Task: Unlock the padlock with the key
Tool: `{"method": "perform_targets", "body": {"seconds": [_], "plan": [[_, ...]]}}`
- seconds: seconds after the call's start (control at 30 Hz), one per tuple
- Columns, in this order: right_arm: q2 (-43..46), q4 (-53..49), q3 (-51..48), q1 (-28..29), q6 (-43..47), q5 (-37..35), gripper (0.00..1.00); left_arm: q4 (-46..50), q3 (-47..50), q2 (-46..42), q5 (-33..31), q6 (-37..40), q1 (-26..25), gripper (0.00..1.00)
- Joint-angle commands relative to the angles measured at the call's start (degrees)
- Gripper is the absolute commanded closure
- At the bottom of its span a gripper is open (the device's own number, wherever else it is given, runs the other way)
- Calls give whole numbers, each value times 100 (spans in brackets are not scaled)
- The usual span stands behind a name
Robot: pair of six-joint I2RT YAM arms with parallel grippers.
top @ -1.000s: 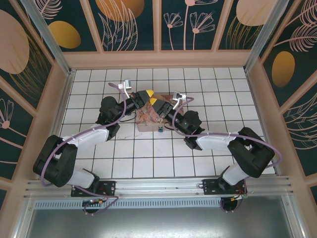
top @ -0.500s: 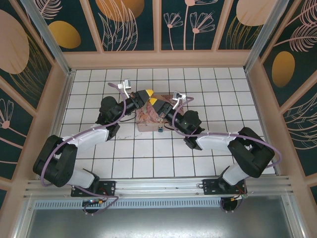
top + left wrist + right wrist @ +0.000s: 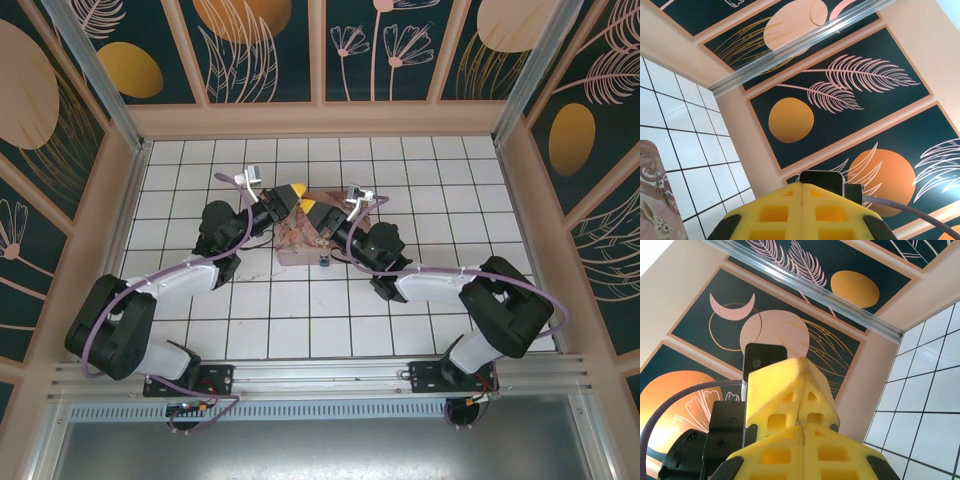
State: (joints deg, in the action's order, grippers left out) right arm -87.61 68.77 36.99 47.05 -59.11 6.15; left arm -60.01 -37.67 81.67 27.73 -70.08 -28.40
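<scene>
Seen from above, two robot arms reach in from the near edge of a white tiled table [image 3: 300,310] and meet over a pink illustrated tin box [image 3: 297,246]. The left gripper [image 3: 299,189] and the right gripper [image 3: 309,204] both have yellow fingers pressed together, with their tips almost touching each other above the far half of the tin. Each wrist camera shows its own yellow fingers closed with no gap. No key can be made out between either pair, so it cannot be told whether either gripper holds it.

The tiny padlock with a blue body [image 3: 326,262] sits at the tin's near edge. It lies behind both sets of fingertips on the side toward the arm bases, and just beside the right arm's wrist. Neither gripper touches it.

The work seems to be at the stage of readying the key, with the lock not yet engaged. The next move likely calls for one gripper to draw back toward the padlock and steady its body. The other gripper would then line a key up with the keyhole.

The padlock is too small here to tell which way its silvery shackle points or how its long axis runs.
</scene>
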Motion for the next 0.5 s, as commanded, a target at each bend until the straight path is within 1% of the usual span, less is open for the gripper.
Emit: {"method": "perform_targets", "body": {"seconds": [0.0, 0.07, 0.1, 0.13, 0.2, 0.27, 0.3, 0.4, 0.47], "plan": [[-36, 477, 159, -29, -101, -149, 100, -136, 126, -120, -40, -111, 11, 100], [-52, 484, 151, -34, -121, -151, 100, -60, 94, -125, -65, -127, 10, 100], [-57, 502, 143, -29, -118, -143, 100, 28, 63, -125, -75, -122, 10, 97], [-60, 522, 125, -29, -118, -136, 100, 106, 21, -123, -79, -108, 10, 87], [-19, 532, 52, -37, -105, -153, 100, 341, -89, -146, -91, -16, 15, 57], [61, 502, -42, -50, -96, -184, 100, 652, -202, -274, -171, 120, 19, 36], [121, 462, -106, -62, -87, -206, 100, 842, -251, -366, -223, 229, 27, 29], [319, 254, -225, -83, -24, -245, 100, 1372, -328, -672, -332, 506, 76, 16], [471, 75, -296, -97, 33, -272, 100, 1569, -288, -864, -357, 609, 105, 11]]}}
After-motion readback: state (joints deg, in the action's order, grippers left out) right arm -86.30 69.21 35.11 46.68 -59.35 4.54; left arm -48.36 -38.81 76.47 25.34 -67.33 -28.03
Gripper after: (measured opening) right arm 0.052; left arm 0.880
